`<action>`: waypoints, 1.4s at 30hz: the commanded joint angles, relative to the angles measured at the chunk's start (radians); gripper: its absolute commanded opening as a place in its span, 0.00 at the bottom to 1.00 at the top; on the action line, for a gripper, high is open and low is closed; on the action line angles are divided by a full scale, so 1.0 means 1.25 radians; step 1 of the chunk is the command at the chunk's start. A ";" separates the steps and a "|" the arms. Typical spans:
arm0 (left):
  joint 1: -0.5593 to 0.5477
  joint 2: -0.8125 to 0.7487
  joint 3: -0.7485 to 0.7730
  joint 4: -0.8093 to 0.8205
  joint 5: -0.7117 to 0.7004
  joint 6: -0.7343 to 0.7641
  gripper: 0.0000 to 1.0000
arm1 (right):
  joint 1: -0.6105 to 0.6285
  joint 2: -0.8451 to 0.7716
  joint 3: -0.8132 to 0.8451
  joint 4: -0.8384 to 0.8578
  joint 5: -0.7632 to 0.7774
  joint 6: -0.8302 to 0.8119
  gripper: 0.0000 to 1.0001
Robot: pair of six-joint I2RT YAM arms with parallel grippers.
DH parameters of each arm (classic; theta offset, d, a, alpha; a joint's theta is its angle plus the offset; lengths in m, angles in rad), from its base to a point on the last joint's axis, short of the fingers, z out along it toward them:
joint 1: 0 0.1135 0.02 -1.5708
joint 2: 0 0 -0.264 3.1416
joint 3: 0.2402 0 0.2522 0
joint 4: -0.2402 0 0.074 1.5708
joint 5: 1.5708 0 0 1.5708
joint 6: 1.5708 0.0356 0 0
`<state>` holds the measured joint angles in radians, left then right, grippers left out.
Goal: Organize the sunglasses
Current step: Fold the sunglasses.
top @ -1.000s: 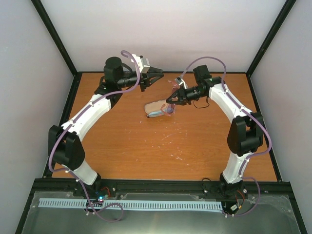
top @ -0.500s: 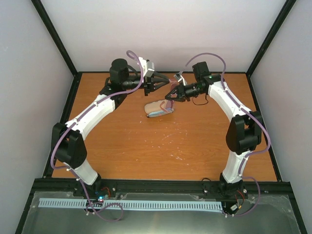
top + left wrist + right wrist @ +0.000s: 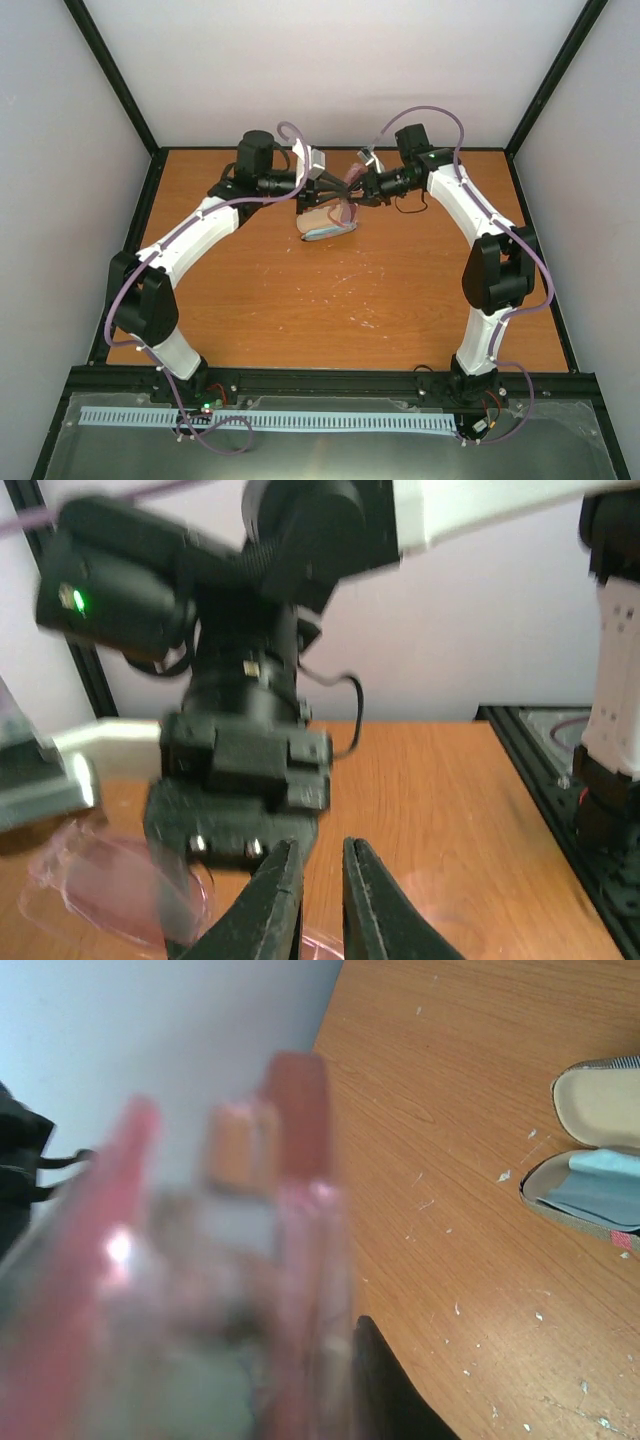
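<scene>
The sunglasses (image 3: 347, 203), with a translucent pinkish-red frame, hang in the air above the open tan case (image 3: 322, 226). My right gripper (image 3: 357, 190) is shut on them. In the right wrist view they are a blurred red and clear mass (image 3: 290, 1210) against the one black finger (image 3: 390, 1390) that shows. My left gripper (image 3: 323, 188) faces the right gripper tip to tip. In the left wrist view its jaws (image 3: 322, 865) stand a narrow gap apart with bare wood between them, and a pink lens (image 3: 110, 890) sits to their left below the right gripper (image 3: 240, 810).
The case lies open on the wooden table (image 3: 400, 300) under both grippers, with pale blue lining or cloth (image 3: 600, 1188) in its lower half (image 3: 590, 1210). Black frame rails and white walls bound the table.
My left gripper has swung right to meet the right gripper and its jaws have narrowed from wide open. My right gripper has kept the sunglasses in about the same place above the case.
</scene>
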<state>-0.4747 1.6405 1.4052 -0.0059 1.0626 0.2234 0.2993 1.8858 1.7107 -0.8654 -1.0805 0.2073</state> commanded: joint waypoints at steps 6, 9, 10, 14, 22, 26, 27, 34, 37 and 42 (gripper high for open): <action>-0.015 -0.001 -0.058 -0.197 -0.056 0.227 0.14 | -0.005 -0.040 0.035 -0.024 -0.005 -0.001 0.12; -0.014 -0.004 -0.057 -0.191 -0.090 0.214 0.16 | -0.011 -0.048 0.021 -0.030 0.011 -0.005 0.12; -0.014 -0.008 -0.054 -0.185 -0.110 0.207 0.21 | -0.015 -0.050 0.015 -0.030 0.020 -0.004 0.12; 0.028 -0.037 -0.070 -0.096 -0.166 0.130 0.47 | -0.036 -0.060 -0.015 -0.020 0.059 0.000 0.12; 0.106 -0.093 -0.084 -0.064 -0.113 0.081 0.23 | -0.090 -0.056 -0.039 0.020 0.148 0.047 0.11; 0.097 -0.143 -0.138 -0.097 -0.009 0.102 0.14 | -0.093 -0.033 0.003 0.039 0.154 0.075 0.09; 0.090 -0.152 -0.148 -0.114 0.001 0.118 0.13 | -0.094 -0.025 0.014 0.042 0.153 0.080 0.09; 0.024 -0.181 -0.189 -0.166 0.037 0.150 0.12 | -0.084 -0.018 0.038 0.079 0.125 0.118 0.09; 0.013 -0.161 -0.180 -0.100 0.044 0.108 0.14 | -0.066 -0.037 0.029 0.051 0.123 0.085 0.09; 0.003 -0.096 -0.113 -0.020 0.058 0.036 0.15 | -0.029 -0.094 -0.053 0.056 0.116 0.071 0.10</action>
<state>-0.4591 1.4616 1.1790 -0.1368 1.0927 0.3439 0.2211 1.8442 1.7065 -0.7918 -0.9089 0.3176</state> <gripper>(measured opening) 0.144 0.101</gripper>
